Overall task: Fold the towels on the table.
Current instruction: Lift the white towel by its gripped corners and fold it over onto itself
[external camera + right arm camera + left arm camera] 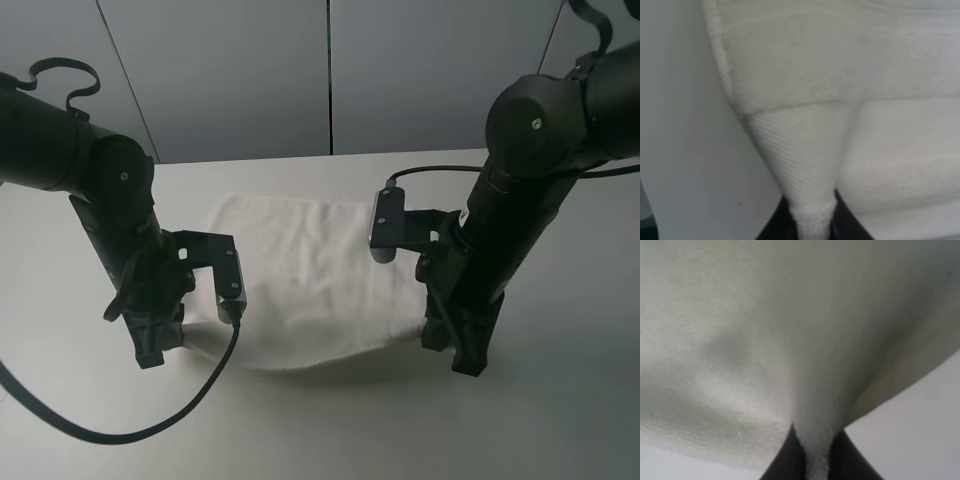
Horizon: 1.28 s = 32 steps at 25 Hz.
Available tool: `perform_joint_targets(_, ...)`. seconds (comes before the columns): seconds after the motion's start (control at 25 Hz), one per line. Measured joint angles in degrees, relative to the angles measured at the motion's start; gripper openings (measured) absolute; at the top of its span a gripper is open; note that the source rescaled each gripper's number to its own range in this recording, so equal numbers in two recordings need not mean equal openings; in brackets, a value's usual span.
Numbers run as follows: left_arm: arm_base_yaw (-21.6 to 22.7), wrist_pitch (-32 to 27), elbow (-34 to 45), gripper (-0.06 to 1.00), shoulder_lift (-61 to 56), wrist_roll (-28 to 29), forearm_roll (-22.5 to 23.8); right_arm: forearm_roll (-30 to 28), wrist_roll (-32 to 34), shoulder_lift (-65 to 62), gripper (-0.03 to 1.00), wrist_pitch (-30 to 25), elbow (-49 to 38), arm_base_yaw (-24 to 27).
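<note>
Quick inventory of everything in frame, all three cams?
towel: 1, white, mid-table between the arms, both near corners pinched
table: 1, white, under everything
wall panels: several, grey, behind the table
cables: 2, black, one looping over the table's near left, one running right from the right arm's wrist camera
left arm: 1, black, left of the towel
right arm: 1, black, right of the towel
left gripper: 1, black, shut on the towel
right gripper: 1, black, shut on the towel

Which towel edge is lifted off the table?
The towel's near edge, pinched at its corners by the left gripper and right gripper; the far edge lies flat.
</note>
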State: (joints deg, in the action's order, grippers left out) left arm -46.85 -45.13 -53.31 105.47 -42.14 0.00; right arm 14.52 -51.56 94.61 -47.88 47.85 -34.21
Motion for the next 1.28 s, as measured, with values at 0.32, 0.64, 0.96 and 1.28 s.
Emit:
perform_joint_targets(0.32, -1.5, -3.6, 0.0, 0.0, -6.2, 4.5, -0.9, 1.2, -0.1, -2.0, 0.0, -5.1, -0.1, -2.0)
perform_joint_targets(0.64, -1.6, -6.1, 0.0, 0.0, -10.7, 9.0, -0.8, 2.6, 4.5, -2.0, 0.0, -7.2, -0.1, -2.2)
perform_joint_targets(0.96, -1.6, -3.2, 0.0, 0.0, -11.0, 19.8, 2.8, 1.3, 16.8, -4.2, 0.0, -3.0, -0.1, -2.3)
perform_joint_targets(1.28, -1.6, 2.1, 0.0, 0.0, -11.5, 31.9, 5.2, -7.4, 33.0, -11.2, 0.0, -0.2, -0.1, -2.3)
